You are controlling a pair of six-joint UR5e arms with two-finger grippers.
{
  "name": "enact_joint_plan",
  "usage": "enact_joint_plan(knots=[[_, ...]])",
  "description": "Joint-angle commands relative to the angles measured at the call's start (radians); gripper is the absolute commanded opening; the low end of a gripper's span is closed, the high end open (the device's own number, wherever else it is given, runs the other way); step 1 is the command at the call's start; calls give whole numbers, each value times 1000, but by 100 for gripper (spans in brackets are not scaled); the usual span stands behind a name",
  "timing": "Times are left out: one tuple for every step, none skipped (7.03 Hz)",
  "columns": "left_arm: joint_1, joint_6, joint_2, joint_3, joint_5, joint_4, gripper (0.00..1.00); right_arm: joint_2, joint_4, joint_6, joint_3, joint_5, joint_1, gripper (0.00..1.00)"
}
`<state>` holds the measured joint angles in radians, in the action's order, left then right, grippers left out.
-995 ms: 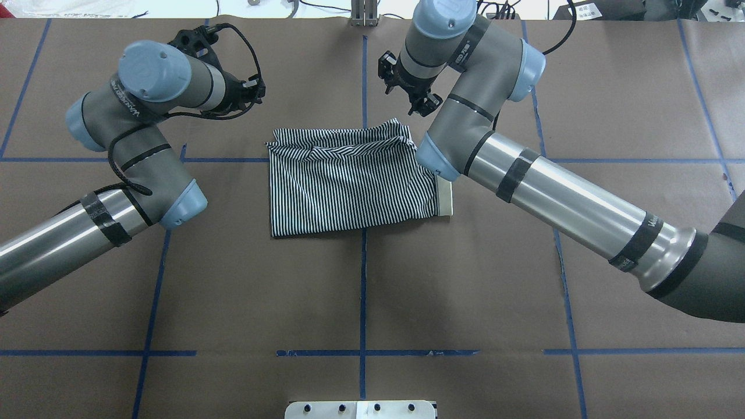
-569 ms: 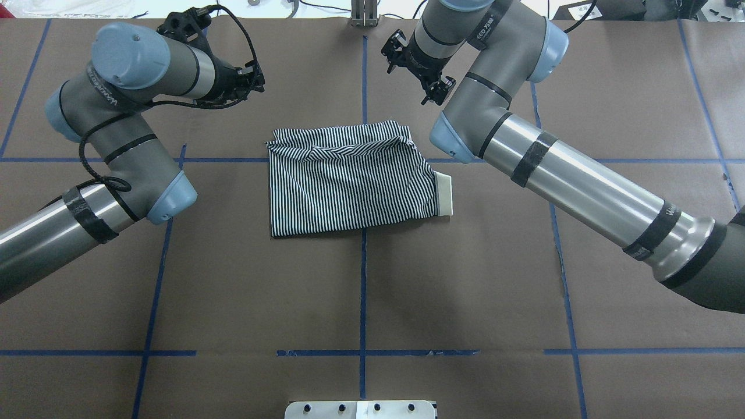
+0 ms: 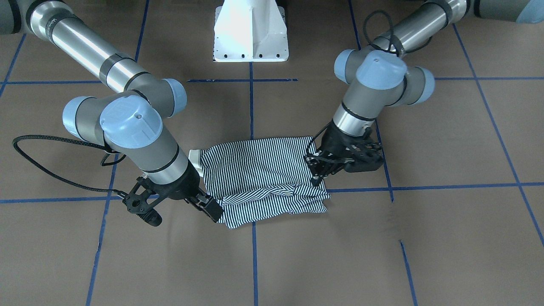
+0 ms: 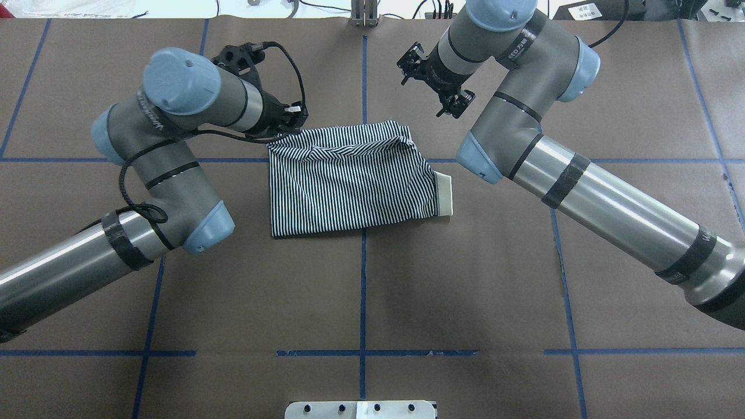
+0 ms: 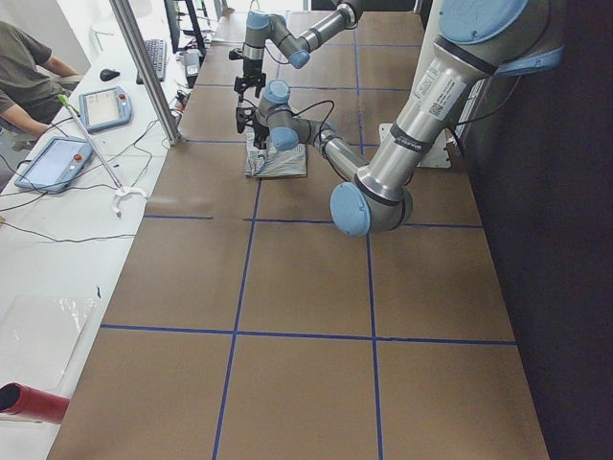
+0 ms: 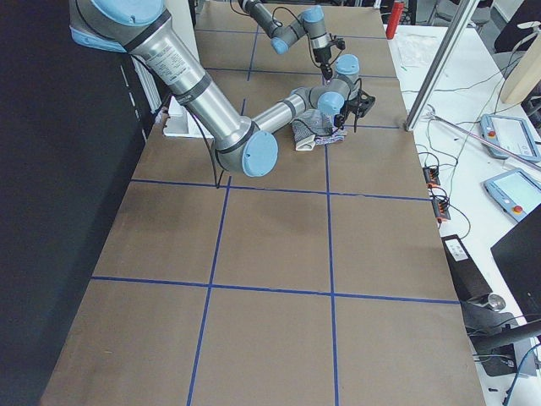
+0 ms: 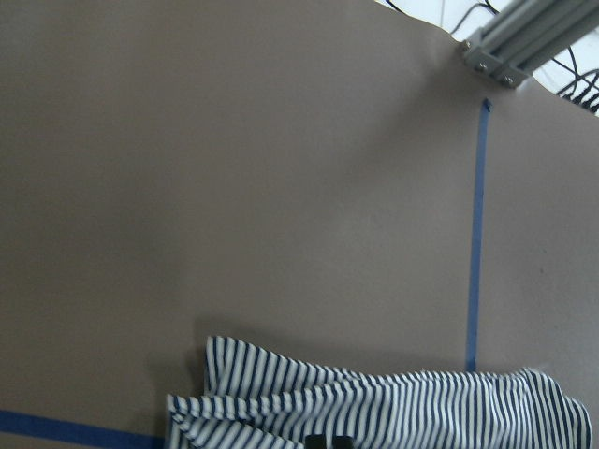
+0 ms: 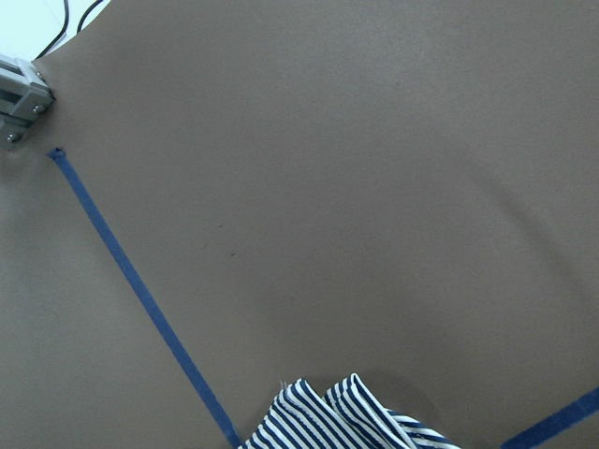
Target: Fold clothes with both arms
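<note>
The striped polo shirt [image 4: 349, 180] lies folded into a rectangle at mid-table, with its cream collar [image 4: 445, 195] sticking out on the right. It also shows in the front view [image 3: 263, 178]. My left gripper [image 3: 314, 180] hangs at the shirt's far-left corner. In the left wrist view its fingertips [image 7: 320, 441] sit close together over the striped edge [image 7: 374, 412]. My right gripper [image 3: 216, 214] hangs at the shirt's far-right corner. It is open. The right wrist view shows only the shirt's corner [image 8: 337, 421].
The white pedestal base [image 3: 250, 34] stands at the robot's side of the table. An aluminium post [image 4: 364, 14] rises at the far edge. Blue tape lines [image 4: 363, 291] grid the brown tabletop. An operator [image 5: 29, 77] sits at a side bench with tablets.
My left arm has swung in toward the shirt's far-left corner. My right arm has drawn further right and back from the shirt. The shirt has not moved.
</note>
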<state>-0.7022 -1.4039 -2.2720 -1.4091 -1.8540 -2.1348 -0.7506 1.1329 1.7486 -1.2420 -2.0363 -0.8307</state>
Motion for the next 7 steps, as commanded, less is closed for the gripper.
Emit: enact_joint_plan(knots=[[64, 75, -98, 119, -1, 28, 0, -10, -4, -3, -4, 2, 1, 100], [73, 110, -121, 184, 2, 29, 0, -10, -4, -3, -5, 2, 1, 100], [75, 126, -156, 237, 2, 29, 0, -10, -5, -3, -5, 4, 1, 100], [75, 140, -182, 278, 4, 27, 0, -10, -5, -1, -5, 4, 1, 100], [70, 169, -188, 291, 7, 27, 0, -10, -5, -1, -5, 4, 1, 100], [47, 192, -189, 297, 9, 21, 0, -10, -5, 0, -4, 4, 1, 100], [18, 219, -192, 332, 9, 1, 0, -10, -5, 2, -4, 5, 5, 100]])
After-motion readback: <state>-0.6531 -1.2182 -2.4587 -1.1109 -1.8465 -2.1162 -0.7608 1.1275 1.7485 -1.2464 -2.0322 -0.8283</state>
